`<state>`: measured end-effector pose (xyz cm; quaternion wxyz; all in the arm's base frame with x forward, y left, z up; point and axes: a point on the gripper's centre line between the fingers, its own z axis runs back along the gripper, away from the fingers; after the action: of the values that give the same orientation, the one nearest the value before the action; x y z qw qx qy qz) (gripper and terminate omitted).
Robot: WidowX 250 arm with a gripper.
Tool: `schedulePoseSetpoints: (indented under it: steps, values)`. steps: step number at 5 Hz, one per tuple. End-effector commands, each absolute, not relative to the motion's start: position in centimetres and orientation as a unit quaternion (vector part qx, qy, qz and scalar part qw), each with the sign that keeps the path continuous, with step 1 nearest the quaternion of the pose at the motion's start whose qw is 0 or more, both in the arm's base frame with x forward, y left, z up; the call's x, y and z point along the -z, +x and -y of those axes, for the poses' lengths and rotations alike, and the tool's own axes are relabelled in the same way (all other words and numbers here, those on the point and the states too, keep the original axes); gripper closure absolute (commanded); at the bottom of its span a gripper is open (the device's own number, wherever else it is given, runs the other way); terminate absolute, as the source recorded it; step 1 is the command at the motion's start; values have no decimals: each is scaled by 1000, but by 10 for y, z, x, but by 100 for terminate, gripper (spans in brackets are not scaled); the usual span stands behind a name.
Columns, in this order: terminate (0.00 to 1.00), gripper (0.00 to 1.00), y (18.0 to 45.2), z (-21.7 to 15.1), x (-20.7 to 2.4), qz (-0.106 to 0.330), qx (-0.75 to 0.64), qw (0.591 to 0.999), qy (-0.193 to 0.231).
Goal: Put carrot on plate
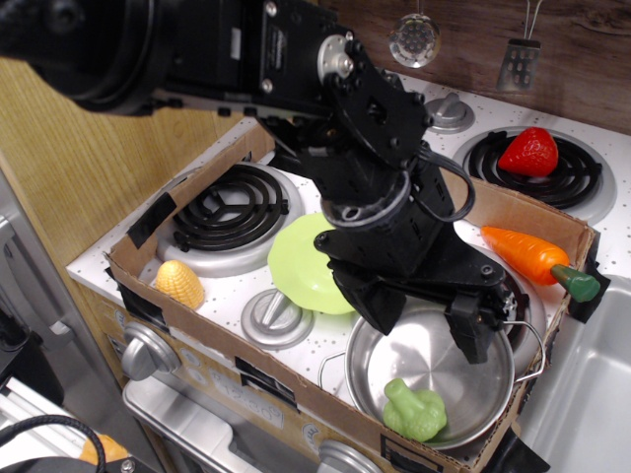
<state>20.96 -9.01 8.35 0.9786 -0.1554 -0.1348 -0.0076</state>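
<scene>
The orange carrot (pixel 525 253) with a dark green stub lies at the right, by the cardboard rim, stub pointing right. The lime-green plate (pixel 301 264) sits in the middle of the stove top, and the arm hides its right part. My gripper (pixel 422 327) hangs over the steel pan, between the plate and the carrot. Its jaws are spread and hold nothing. One finger (pixel 370 307) is near the plate's edge, and the other finger (pixel 475 335) is over the pan's right side. The carrot lies to the upper right of the gripper, apart from it.
A steel pan (pixel 463 399) at the front holds a green toy vegetable (pixel 414 410). Yellow corn (pixel 179 283) lies at the front left. A red strawberry (pixel 529 153) sits on the back right burner. A cardboard rim (pixel 187 187) surrounds the stove top. Utensils hang on the back wall.
</scene>
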Motion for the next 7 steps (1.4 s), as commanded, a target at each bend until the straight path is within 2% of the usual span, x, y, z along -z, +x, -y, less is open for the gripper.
schedulePoseSetpoints:
  steps: [1, 2, 4, 5, 6, 7]
  values:
    - [0, 0, 210, 90, -84, 135, 8, 979, -155]
    - [0, 0, 245, 93, -96, 104, -4, 981, -161]
    - [0, 0, 300, 99, -114, 92, -12, 985, -145]
    - [0, 0, 319, 106, -104, 100, -70, 984, -133]
    - [0, 0, 336, 106, -87, 81, -147, 976, -138]
    - [0, 0, 335, 104, -76, 61, -211, 965, -143]
